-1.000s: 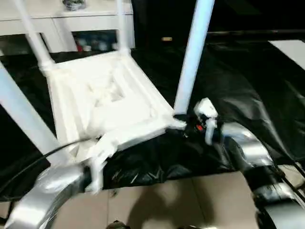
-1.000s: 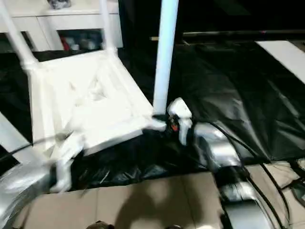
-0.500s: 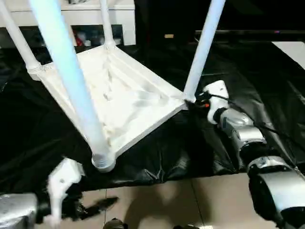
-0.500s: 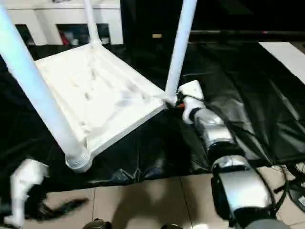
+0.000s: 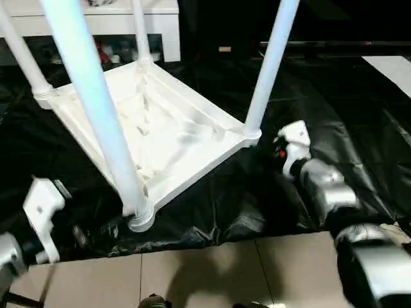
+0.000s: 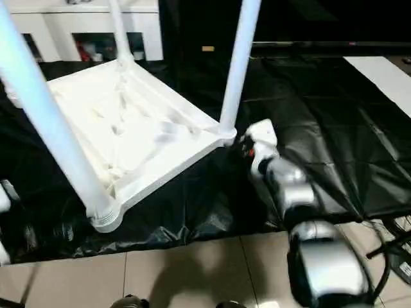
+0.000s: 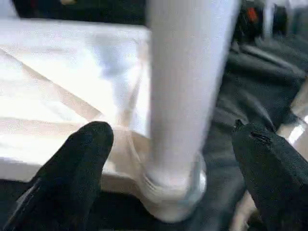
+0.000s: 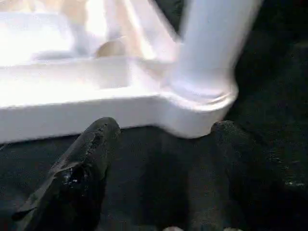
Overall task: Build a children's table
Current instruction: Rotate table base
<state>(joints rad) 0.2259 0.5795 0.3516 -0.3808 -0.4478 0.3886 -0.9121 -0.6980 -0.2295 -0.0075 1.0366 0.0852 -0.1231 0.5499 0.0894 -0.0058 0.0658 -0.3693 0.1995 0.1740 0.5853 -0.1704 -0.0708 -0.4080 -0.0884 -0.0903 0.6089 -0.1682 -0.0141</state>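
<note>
Both grippers have moved away from the upturned table since a second ago: the left gripper [image 7: 168,159], which was up against the near corner, now hangs low at the near left over the tiled floor [image 5: 212,269], and the right gripper [image 8: 163,144], which was pressed to the base of the right-hand leg, sits back a little from that corner. Left fingers [image 7: 72,168] stand spread wide with nothing between them; in the left wrist view the near leg [image 5: 96,115] and its corner socket [image 5: 140,218] lie ahead of the gap, apart from both pads. Right fingers [image 8: 82,178] are likewise parted and empty, the right corner socket [image 8: 202,103] just beyond their tips, not touched.

Upside down on the black plastic sheet [image 5: 321,109] lies the tabletop [image 5: 160,128], ribbed underside up, its shallow recess holding nothing but its own ribs. All four legs stand in their corner sockets: the near leg closest, the right-hand leg [image 5: 266,70] beside the right gripper, and two far legs [image 5: 140,32] at the back corners.

Beyond the sheet stands a white cabinet [image 5: 128,22], with small red and dark items [image 5: 109,54] on its lower shelf, too blurred to name.
</note>
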